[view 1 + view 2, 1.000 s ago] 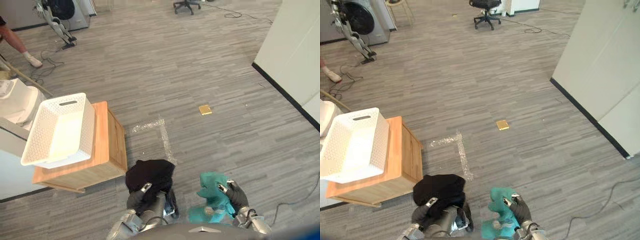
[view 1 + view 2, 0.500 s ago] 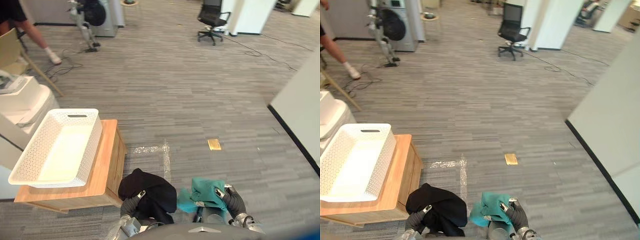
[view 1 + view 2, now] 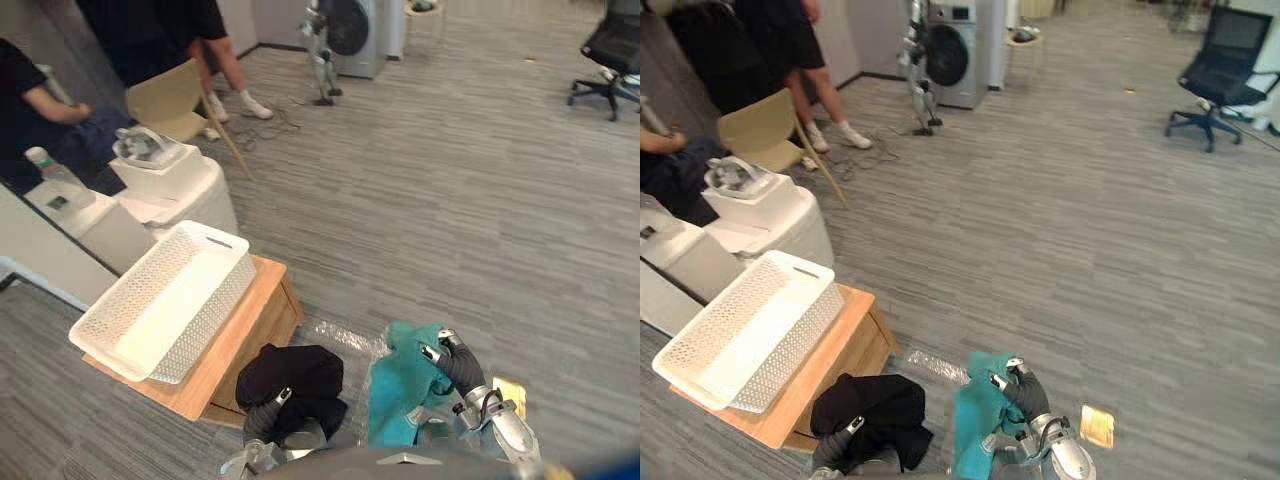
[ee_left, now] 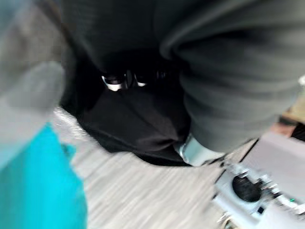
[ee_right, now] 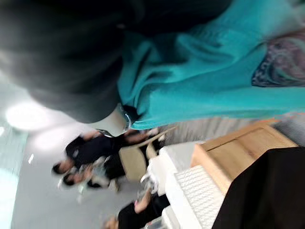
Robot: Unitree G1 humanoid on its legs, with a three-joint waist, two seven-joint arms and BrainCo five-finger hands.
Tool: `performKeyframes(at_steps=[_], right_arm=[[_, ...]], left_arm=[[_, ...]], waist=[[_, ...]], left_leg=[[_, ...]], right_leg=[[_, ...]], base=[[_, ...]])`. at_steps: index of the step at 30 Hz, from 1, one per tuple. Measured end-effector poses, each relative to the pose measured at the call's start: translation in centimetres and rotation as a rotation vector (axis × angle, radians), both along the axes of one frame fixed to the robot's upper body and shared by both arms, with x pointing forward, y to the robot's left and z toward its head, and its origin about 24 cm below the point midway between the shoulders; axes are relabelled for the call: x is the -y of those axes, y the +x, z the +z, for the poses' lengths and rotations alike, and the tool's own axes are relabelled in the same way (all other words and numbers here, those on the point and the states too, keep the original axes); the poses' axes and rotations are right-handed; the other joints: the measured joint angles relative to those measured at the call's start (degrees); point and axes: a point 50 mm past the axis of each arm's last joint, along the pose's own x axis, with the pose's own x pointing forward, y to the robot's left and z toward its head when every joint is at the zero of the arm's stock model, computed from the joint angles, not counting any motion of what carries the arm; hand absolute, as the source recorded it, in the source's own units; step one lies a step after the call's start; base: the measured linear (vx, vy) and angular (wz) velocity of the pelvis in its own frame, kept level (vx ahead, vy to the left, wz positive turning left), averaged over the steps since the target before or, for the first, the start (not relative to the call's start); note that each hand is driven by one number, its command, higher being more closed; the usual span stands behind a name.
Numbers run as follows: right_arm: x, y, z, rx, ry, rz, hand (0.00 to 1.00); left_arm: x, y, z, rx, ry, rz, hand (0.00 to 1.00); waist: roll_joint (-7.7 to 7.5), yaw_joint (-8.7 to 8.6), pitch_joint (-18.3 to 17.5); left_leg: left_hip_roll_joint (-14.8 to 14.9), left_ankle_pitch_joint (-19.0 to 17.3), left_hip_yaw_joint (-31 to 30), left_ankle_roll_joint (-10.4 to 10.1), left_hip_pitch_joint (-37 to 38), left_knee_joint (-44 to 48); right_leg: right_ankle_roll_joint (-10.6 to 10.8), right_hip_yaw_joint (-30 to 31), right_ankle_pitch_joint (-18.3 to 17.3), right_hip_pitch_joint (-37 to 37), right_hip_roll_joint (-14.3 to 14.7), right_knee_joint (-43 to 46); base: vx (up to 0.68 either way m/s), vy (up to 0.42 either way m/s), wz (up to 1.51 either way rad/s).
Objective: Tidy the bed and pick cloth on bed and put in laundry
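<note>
**Black and teal cloths held, one per hand, near the laundry basket**

The black cloth point(image 3: 297, 372) is bunched in the left hand point(image 3: 265, 415), low in the head views. In the left wrist view the fingers point(image 4: 114, 81) are seen curled into its folds. The teal cloth point(image 3: 398, 392) is gripped by the right hand point(image 3: 455, 365), fingers closed over its upper edge, and the rest is left hanging down. The two cloths are held side by side, just apart, above the grey floor point(image 3: 450, 200). The white laundry basket point(image 3: 190, 262) is set on a low wooden surface point(image 3: 262, 312), to the robot's left of the black cloth and near it. A small yellow square point(image 3: 511, 392) is seen on the floor beside the right hand. Further off, a beige chair point(image 3: 172, 98), a standing person point(image 3: 215, 55), a seated person point(image 3: 35, 95), a washing machine point(image 3: 352, 28) and an office chair point(image 3: 615, 45) are noted.
</note>
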Motion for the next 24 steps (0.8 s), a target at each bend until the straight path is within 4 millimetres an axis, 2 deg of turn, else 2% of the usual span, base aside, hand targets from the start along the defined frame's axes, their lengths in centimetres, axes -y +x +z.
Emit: performKeyframes(at_steps=[2, 3, 4, 5, 7, 9, 11, 13, 14, 15, 16, 17, 18, 19, 20, 21, 22, 24], right_arm=[[-0.2, 0.2, 0.6, 0.030, 0.009, 0.019, 1.00], [-0.3, 0.3, 1.1, 0.053, 0.012, 0.023, 1.00], [-0.4, 0.4, 1.4, 0.065, 0.018, 0.024, 1.00], [-0.7, 0.5, 1.8, 0.085, 0.026, 0.030, 1.00], [-1.2, 1.2, 3.0, 0.145, 0.032, 0.045, 1.00], [-1.9, 2.2, 3.9, 0.188, 0.024, 0.054, 1.00], [-2.6, 3.2, 4.6, 0.225, 0.028, 0.063, 1.00], [-3.5, 3.9, 5.2, 0.255, 0.043, 0.076, 1.00], [-4.0, 4.1, 5.3, 0.263, 0.042, 0.081, 1.00], [-4.6, 4.3, 5.5, 0.269, 0.044, 0.083, 1.00], [-5.1, 4.2, 5.4, 0.262, 0.035, 0.088, 1.00], [-5.3, 4.1, 5.2, 0.253, 0.026, 0.088, 1.00], [-5.9, 4.0, 5.2, 0.247, 0.026, 0.085, 1.00], [-6.3, 4.0, 5.3, 0.245, 0.030, 0.065, 1.00], [-6.4, 4.1, 5.4, 0.247, 0.029, 0.052, 1.00], [-6.3, 4.1, 5.5, 0.252, 0.025, 0.036, 1.00], [-6.1, 4.2, 5.8, 0.263, 0.019, 0.014, 1.00], [-6.0, 4.3, 6.6, 0.296, 0.024, -0.012, 1.00]], left_arm=[[0.2, 0.3, 0.4, 0.019, -0.015, 0.004, 1.00], [0.5, 0.6, 0.6, 0.030, -0.037, 0.014, 1.00], [0.6, 0.7, 0.7, 0.037, -0.043, 0.015, 1.00], [0.7, 0.9, 0.8, 0.044, -0.054, 0.016, 1.00], [0.9, 1.2, 1.0, 0.055, -0.061, 0.008, 1.00], [0.9, 0.7, 0.8, 0.041, -0.066, -0.004, 1.00], [0.9, 0.7, 0.8, 0.046, -0.067, -0.013, 1.00], [0.8, 0.8, 0.7, 0.045, -0.065, -0.013, 1.00], [0.9, 0.6, 0.6, 0.042, -0.068, -0.027, 1.00], [0.6, 0.8, 0.6, 0.046, -0.055, -0.037, 1.00], [0.3, 0.7, 0.6, 0.042, -0.042, -0.050, 1.00], [0.2, 0.7, 0.6, 0.039, -0.030, -0.067, 1.00], [-0.2, 0.9, 0.7, 0.037, -0.004, -0.095, 1.00], [-0.7, 1.2, 0.8, 0.037, 0.014, -0.119, 1.00], [-0.8, 1.5, 0.8, 0.040, 0.022, -0.132, 1.00], [-0.8, 1.6, 0.8, 0.035, 0.035, -0.152, 1.00], [-0.6, 1.6, 0.8, 0.029, 0.032, -0.164, 1.00], [-0.5, 1.7, 0.7, 0.023, 0.028, -0.174, 1.00]], waist=[[0.02, 0.03, -0.02], [0.53, -0.32, -0.37], [0.20, -0.54, -0.65], [-0.71, -0.73, -2.04], [-2.10, -0.42, -2.57], [-2.93, 1.52, -2.57], [-3.32, 2.52, -2.58], [-3.91, 3.11, -2.43], [-3.57, 2.89, -2.60], [-4.57, 2.88, -2.19], [-4.85, 2.57, -2.10], [-4.68, 1.67, -2.57], [-4.95, 1.08, -2.71], [-5.73, 0.91, -2.60], [-6.27, 0.93, -2.59], [-6.32, 1.12, -2.57], [-6.14, 0.77, -2.68], [-5.78, -0.05, -2.93]], left_leg=[[-0.29, 0.79, 7.51, 0.26, 0.12, -9.03], [-0.27, 5.51, 13.43, 0.98, 0.34, -15.94], [-0.60, 4.75, 17.16, 2.42, 1.02, -18.20], [-3.43, 4.80, 19.84, 2.69, 1.29, -23.42], [-6.66, 5.47, 23.67, 5.36, 1.44, -29.62], [-9.49, 5.29, 23.59, 7.03, 1.74, -32.54], [-11.67, 4.91, 21.03, 7.79, 2.45, -33.58], [-13.87, 3.79, 18.75, 8.22, 2.74, -34.95], [-14.94, 2.42, 17.21, 8.28, 3.31, -36.62], [-17.41, 2.41, 14.25, 8.38, 4.47, -38.28], [-18.96, 3.38, 10.82, 9.15, 6.39, -40.53], [-19.42, 4.29, 8.15, 9.96, 7.16, -41.69], [-19.59, 5.16, 4.44, 10.36, 7.34, -42.98], [-19.93, 6.20, 1.03, 10.40, 8.11, -44.57], [-20.22, 6.70, -1.08, 10.27, 8.85, -45.64], [-20.26, 7.16, -4.03, 9.79, 9.89, -46.42], [-20.14, 7.45, -7.16, 9.20, 10.49, -46.96], [-20.03, 7.43, -11.39, 8.54, 11.33, -47.48]], right_leg=[[1.10, -3.61, -0.14, 2.88, -0.83, -1.13], [2.47, -6.32, -0.77, 4.10, -1.27, -1.04], [3.36, -8.43, -1.35, 4.71, -1.89, -0.79], [4.52, -11.65, -2.14, 4.86, -3.77, 0.00], [5.70, -16.71, -2.95, 4.78, -5.71, 0.96], [7.11, -19.18, -4.97, 5.40, -7.80, 4.00], [7.33, -19.13, -6.71, 6.51, -9.83, 7.45], [8.23, -19.03, -7.77, 6.02, -13.00, 14.83], [7.39, -17.87, -7.48, 4.05, -15.51, 22.53], [1.08, -12.72, -4.90, -0.32, -19.54, 33.64], [-1.87, -4.96, 1.12, -5.10, -20.27, 41.66], [0.62, -0.59, -1.14, -7.14, -18.75, 44.09], [2.74, 3.20, -4.64, -9.55, -15.50, 43.87], [2.57, 5.68, -6.93, -11.52, -12.76, 41.52], [2.61, 6.57, -7.90, -12.29, -11.37, 39.52], [2.72, 7.64, -9.17, -13.49, -9.30, 35.85], [2.89, 9.57, -9.15, -14.07, -6.76, 30.12], [3.30, 13.60, -8.80, -15.49, -3.53, 21.58]], base=[[0.27, -0.021, 0.83], [0.25, 0.014, 1.16], [0.26, 0.036, 1.54], [0.21, 0.028, 1.65], [0.22, 0.041, 1.63], [0.21, 0.080, 1.21], [0.16, 0.043, 1.01], [0.10, 0.024, 0.99], [0.07, 0.026, 1.06], [0.11, 0.007, 1.33], [0.13, -0.017, 1.45], [0.16, -0.066, 1.72], [0.17, -0.094, 1.89], [0.24, -0.123, 1.76], [0.22, -0.099, 1.56], [0.29, -0.115, 1.42], [0.23, -0.097, 1.39], [0.25, -0.116, 1.18]])
